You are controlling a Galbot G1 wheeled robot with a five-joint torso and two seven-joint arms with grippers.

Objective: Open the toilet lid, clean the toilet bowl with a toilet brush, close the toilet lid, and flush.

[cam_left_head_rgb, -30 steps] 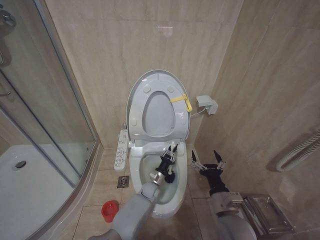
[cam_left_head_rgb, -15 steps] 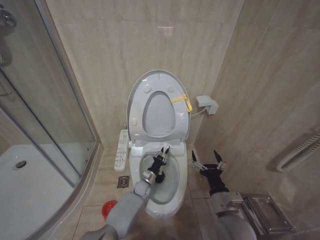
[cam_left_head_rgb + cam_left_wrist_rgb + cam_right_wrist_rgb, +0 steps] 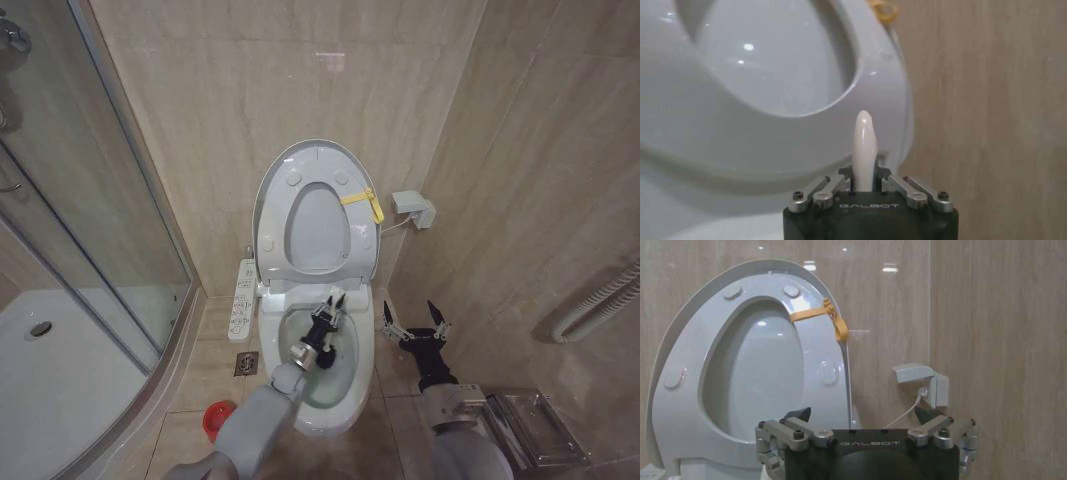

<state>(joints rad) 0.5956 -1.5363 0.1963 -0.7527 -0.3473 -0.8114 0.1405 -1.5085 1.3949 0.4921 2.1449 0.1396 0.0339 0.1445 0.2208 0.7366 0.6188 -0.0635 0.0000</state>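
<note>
The toilet lid (image 3: 318, 160) stands raised against the wall with the ring seat (image 3: 272, 245) up in front of it; a yellow tag (image 3: 362, 203) hangs at the rim. Below lies the white toilet bowl (image 3: 345, 385). My left gripper (image 3: 328, 308) hangs over the bowl, shut on the toilet brush's pale handle (image 3: 864, 145), which sticks up between its fingers (image 3: 865, 181). The bristle head is visible in the bowl just below the gripper. My right gripper (image 3: 415, 322) is open beside the bowl's right side, facing the raised lid (image 3: 760, 275), with nothing between its fingers (image 3: 865, 417).
A red holder cup (image 3: 216, 420) stands on the floor left of the toilet, near a floor drain (image 3: 245, 363). A control panel (image 3: 243, 300) sits at the bowl's left. The glass shower screen (image 3: 90, 220) and tray (image 3: 50, 370) close off the left; a wall box (image 3: 414, 208) is at the right.
The left gripper with the brush has shifted a little to the left over the bowl. The right arm has not moved.
</note>
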